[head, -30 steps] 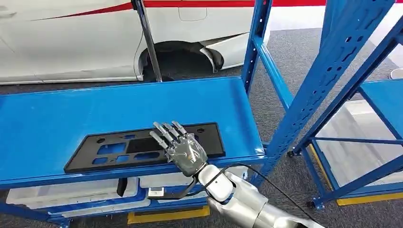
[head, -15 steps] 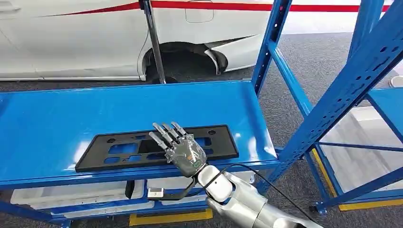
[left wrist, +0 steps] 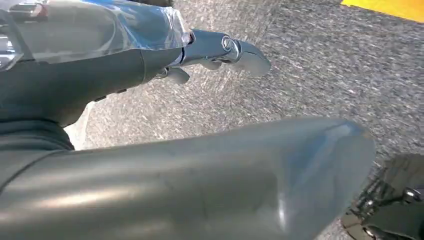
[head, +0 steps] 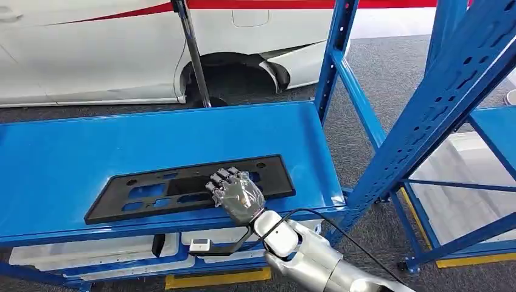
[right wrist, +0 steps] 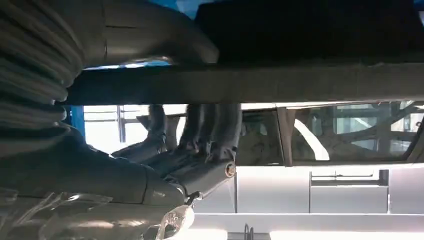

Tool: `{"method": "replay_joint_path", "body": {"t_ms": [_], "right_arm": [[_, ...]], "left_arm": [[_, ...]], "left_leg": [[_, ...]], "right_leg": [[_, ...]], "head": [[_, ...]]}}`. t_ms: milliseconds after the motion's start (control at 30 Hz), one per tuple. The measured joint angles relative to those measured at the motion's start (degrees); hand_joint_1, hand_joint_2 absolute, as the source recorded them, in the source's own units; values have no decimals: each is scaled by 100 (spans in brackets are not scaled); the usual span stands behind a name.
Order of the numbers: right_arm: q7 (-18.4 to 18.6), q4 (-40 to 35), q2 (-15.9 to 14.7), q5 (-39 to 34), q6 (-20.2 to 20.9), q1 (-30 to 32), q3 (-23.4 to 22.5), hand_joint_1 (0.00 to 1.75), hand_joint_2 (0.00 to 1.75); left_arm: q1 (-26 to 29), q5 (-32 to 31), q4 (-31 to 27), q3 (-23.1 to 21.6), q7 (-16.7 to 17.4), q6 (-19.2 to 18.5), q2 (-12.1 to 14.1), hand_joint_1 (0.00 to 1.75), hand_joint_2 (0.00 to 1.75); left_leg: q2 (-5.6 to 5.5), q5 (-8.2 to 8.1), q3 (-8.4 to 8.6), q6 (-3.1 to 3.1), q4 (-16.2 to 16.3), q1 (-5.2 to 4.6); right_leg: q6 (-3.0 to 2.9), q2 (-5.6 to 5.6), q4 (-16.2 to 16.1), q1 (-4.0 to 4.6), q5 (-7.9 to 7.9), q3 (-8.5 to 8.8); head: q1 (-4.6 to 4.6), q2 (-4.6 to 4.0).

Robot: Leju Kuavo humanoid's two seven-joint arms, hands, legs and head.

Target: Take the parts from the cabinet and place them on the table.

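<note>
Part: flat black plastic panel [head: 182,190], long rectangle with cut-out windows and small round holes, lying near the front edge of the blue metal shelf [head: 91,146].
Right hand [head: 236,196]: fingers [head: 220,180] curled down over the panel's near edge, gripping it.
Left hand [left wrist: 220,50]: hanging above grey carpet, grasp unclear.
Writing: none readable.
Room: bare glossy shelf behind and left of the panel; blue perforated upright [head: 426,115] to the right.
Background: white car [head: 91,55] with a red stripe.

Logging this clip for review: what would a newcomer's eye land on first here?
The right hand, fingers curled down onto a long flat black plastic panel at the front edge of the bright blue shelf. Behind the shelf stands a white car, its wheel arch open with no wheel visible.
</note>
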Motion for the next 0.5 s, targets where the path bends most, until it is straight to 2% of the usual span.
{"method": "replay_joint_path", "body": {"t_ms": [500], "right_arm": [[0,0,-2,-103,96,0,0,175,175]], "left_arm": [[-5,0,-2,0,-63,-33,0,0,0]], "left_leg": [[0,-3,0,-4,13,-34]], "right_leg": [[3,-1,-2,-31,9,7]], "head": [[0,0]]}}
